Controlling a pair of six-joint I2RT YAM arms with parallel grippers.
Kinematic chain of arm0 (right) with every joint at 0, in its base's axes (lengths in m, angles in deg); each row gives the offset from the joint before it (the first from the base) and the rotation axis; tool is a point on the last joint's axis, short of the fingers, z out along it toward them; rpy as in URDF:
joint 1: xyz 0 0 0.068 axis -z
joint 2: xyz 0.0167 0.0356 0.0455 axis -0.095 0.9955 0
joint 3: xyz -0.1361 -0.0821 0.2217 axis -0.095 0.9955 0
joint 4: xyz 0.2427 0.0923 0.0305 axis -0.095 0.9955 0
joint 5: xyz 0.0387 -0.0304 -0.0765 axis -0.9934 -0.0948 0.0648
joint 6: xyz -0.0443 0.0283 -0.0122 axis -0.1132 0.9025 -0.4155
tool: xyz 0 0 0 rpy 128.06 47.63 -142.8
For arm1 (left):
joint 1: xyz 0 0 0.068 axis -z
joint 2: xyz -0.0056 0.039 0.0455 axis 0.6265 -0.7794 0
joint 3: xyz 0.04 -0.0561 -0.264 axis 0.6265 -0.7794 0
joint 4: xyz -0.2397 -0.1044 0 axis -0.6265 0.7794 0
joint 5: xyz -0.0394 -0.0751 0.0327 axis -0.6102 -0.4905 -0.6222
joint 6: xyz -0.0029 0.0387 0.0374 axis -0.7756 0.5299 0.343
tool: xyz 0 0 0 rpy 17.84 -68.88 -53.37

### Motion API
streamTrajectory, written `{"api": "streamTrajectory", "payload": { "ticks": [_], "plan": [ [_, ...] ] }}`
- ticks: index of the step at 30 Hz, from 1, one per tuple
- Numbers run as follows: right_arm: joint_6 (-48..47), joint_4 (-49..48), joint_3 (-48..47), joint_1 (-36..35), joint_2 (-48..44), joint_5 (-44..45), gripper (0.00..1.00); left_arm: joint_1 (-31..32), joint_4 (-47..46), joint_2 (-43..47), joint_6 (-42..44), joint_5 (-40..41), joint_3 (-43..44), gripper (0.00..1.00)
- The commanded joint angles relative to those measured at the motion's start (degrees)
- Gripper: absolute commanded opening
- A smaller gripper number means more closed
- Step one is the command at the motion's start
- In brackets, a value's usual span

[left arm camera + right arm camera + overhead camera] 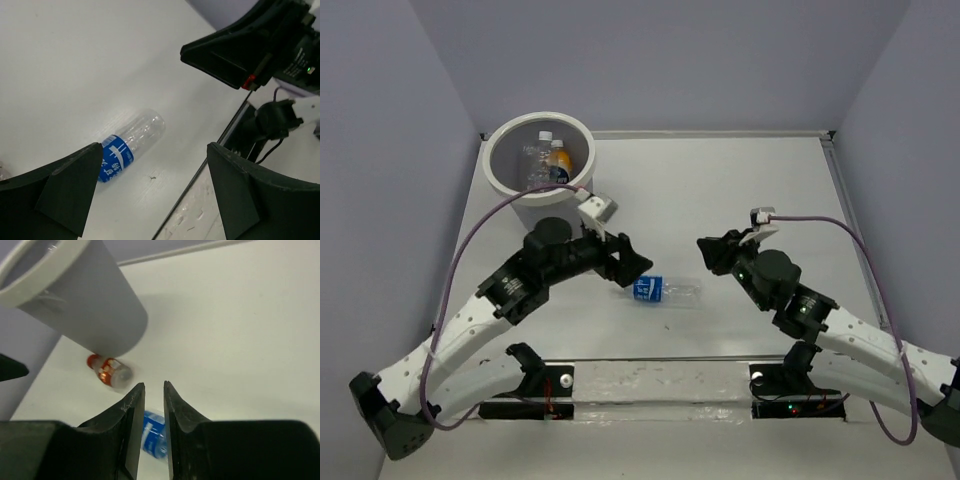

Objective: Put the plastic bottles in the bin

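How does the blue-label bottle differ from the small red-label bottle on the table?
The blue-label bottle has a clear body with a blue band; the red-label bottle has a red-orange wrap and a red cap. The blue-label bottle lies in the open on the table; the red-label bottle lies close by the foot of the bin. The blue-label bottle looks longer, the red-label bottle stubbier. Both lie on their sides, outside the bin.

The round plastic bin (520, 193) is white outside and grey inside. The clear plastic bottle (131, 144) carries a blue label with white markings. The small bottle (109, 371) is red-orange and white. The orange bottle (560, 160) shows in the bin. The worktop (740, 180) is plain white.
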Motion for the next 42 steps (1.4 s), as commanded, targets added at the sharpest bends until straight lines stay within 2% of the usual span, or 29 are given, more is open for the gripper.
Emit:
{"api": "streamTrajectory", "payload": {
  "ticks": [1, 3, 4, 6, 7, 8, 11, 15, 20, 32, 35, 38, 42],
  "plan": [
    [8.32, 15.12, 4.48, 0.51, -9.94, 6.98, 0.39, 17.39, 0.59, -7.87, 9.50, 15.92, 5.86, 0.99],
    [8.68, 18.05, 5.18, 0.51, -13.47, 8.83, 0.47, 23.63, 1.92, -13.31, 15.10, 20.41, 8.41, 0.99],
    [8.85, 19.45, 5.19, 1.03, -15.32, 9.80, 0.50, 24.54, 2.27, -15.08, 15.14, 20.78, 9.12, 0.99],
    [9.55, 24.46, 4.75, 1.03, -20.59, 13.66, 0.57, 25.25, 2.63, -19.47, 18.82, 20.70, 10.35, 0.99],
    [10.17, 26.48, 4.75, 1.03, -22.44, 15.07, 0.57, 25.25, 2.54, -20.89, 20.40, 20.26, 10.70, 0.99],
    [11.22, 29.72, 4.57, 1.03, -24.28, 17.26, 0.62, 25.25, 2.11, -22.03, 22.16, 19.99, 11.05, 0.99],
    [11.58, 33.16, 5.18, 1.03, -32.61, 18.25, 0.70, 25.34, 0.09, -27.29, 24.71, 18.86, 11.41, 0.99],
    [11.75, 37.48, 4.58, 1.03, -39.58, 17.29, 0.73, 25.51, -0.36, -35.99, 26.91, 15.42, 13.34, 0.99],
    [12.11, 38.36, 4.40, 1.03, -39.68, 15.35, 0.72, 25.86, -1.41, -42.07, 27.80, 12.35, 15.10, 0.99],
    [12.02, 38.10, 3.52, 1.03, -40.39, 14.29, 0.70, 26.39, 1.31, -53.42, 29.03, 15.50, 17.56, 0.98],
    [12.02, 37.75, 3.43, 1.03, -39.77, 13.68, 0.70, 26.74, 1.14, -54.83, 29.12, 17.61, 17.30, 0.89],
    [11.93, 37.14, 3.25, 1.03, -39.68, 12.89, 0.70, 27.18, 0.44, -54.48, 28.50, 18.85, 16.86, 0.74],
    [11.23, 37.13, 2.12, 1.03, -38.89, 11.31, 0.70, 27.36, -1.06, -51.15, 27.71, 20.85, 15.72, 0.63]
  ]
}}
